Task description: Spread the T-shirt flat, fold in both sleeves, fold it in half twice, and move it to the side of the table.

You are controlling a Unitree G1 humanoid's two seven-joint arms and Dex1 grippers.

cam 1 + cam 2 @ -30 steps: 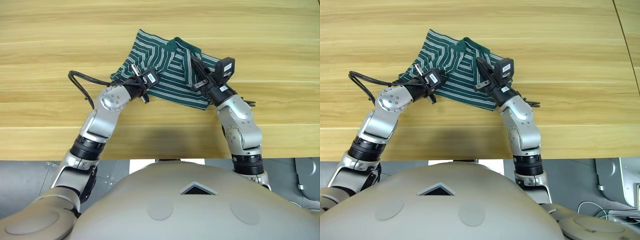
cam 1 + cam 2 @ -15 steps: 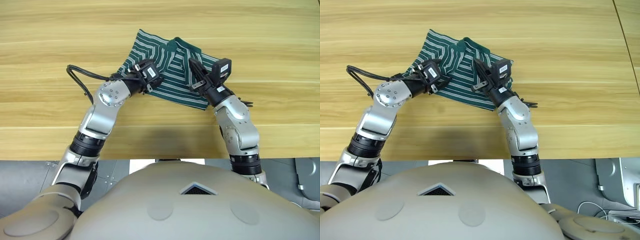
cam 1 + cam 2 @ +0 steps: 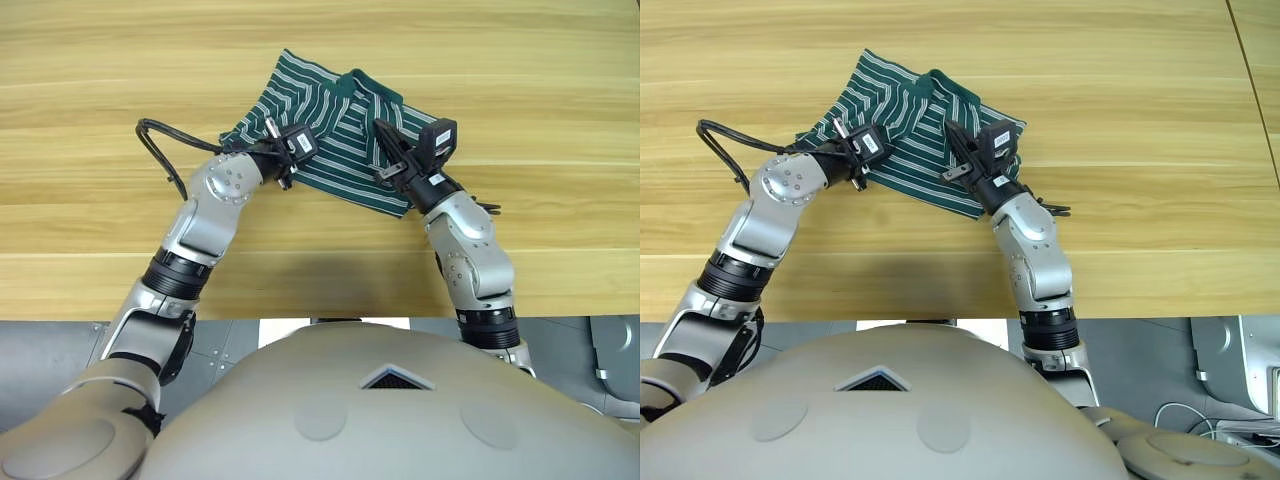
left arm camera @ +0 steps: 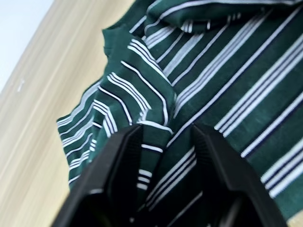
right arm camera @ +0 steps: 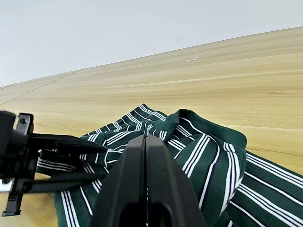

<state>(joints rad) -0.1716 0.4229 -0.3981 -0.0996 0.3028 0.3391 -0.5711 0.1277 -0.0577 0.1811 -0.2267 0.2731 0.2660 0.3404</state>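
Left eye view: a dark green T-shirt (image 3: 325, 120) with thin white stripes lies on a pale wooden bench (image 3: 520, 80), in front of the robot and about midway across it. The shirt is not flat. It is bunched into a slanted, roughly four-sided shape, with folds and ridges across it and the plain green collar (image 3: 352, 85) turned up near its far edge. Both arms reach over the near edge of the bench and meet at the shirt, the left arm at its left part and the right arm at its right part.

Left wrist view: the left pincer (image 4: 165, 130) is just over the striped cloth with its two black fingers (image 4: 118, 161) held apart. A raised ridge of cloth lies in the gap between them, and a crumpled sleeve lies just beyond the tips.

Right wrist view: the right pincer (image 5: 146, 138) has its fingers pressed together, with only a thin seam between them and no cloth showing in that seam. Its tip points at the crumpled middle of the shirt, close above it. I cannot tell whether it touches the cloth. The left pincer shows farther off at the shirt's other side, its fingers spread.
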